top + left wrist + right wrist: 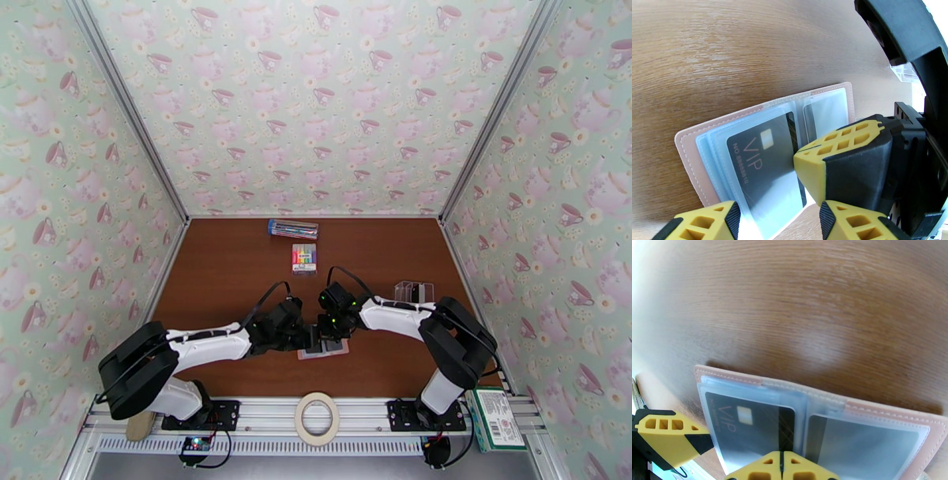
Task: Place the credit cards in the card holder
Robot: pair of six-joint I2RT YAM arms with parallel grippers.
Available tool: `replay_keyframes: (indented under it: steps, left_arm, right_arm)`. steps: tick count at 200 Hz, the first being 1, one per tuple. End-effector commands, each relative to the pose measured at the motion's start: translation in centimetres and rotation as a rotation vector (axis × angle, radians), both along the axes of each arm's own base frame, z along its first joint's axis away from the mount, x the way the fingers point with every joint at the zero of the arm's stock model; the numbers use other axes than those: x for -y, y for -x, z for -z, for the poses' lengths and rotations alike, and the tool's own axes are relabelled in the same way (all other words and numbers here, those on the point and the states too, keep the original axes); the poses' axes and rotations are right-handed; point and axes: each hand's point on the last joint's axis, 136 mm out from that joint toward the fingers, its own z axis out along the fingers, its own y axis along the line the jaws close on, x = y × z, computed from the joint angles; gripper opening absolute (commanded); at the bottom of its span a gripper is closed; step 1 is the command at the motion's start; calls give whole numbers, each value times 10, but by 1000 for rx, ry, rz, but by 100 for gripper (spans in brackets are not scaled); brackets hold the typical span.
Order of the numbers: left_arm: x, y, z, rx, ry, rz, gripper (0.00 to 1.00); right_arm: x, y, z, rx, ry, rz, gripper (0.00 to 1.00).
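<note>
Card holder: dusty pink, lying open and flat on the brown table. From overhead it sits in the lower middle of the frame, just above the roll of tape on the front rail, and both arms meet over it.
Dark card: grey-black, marked VIP, with a pale chip. It is tucked inside a clear sleeve on one half of the holder, in the lower middle of the left wrist frame.
Pale card: greyish with a dark band along one edge, in the sleeve on the other half of the holder, at the lower right of the right wrist frame.
Left gripper: its yellow fingers stand apart at the bottom edge of its own frame, one on each side of the sleeve's near corner. I cannot tell whether they touch it.
Right gripper: fingers pressed together at the bottom middle of its own frame, with the tips at the holder's centre fold. In the left wrist view it comes in from the right, tip down beside the dark card.
Plastic box: a small clear box with compartments and something dark in it, right of centre in the overhead frame, just above the right forearm. The dark thing is too small to make out.
Marker pack: rainbow colours, at the centre of the overhead frame.
Pen box: long and clear with a blue end, just above the markers, near the back wall.
</note>
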Motion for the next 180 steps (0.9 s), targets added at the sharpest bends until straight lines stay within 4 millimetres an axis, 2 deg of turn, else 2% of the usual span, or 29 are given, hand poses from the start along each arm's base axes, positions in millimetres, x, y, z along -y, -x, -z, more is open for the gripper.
replay_keyframes:
  steps: [1,180]
  left_arm:
    - [21,-3,-17,20,62,35,60]
    - [34,-4,-33,50,118,60,60]
  right_arm:
    - [-2,-3,1,11,21,-12,4]
    - [-9,-4,-7,14,-20,-12,4]
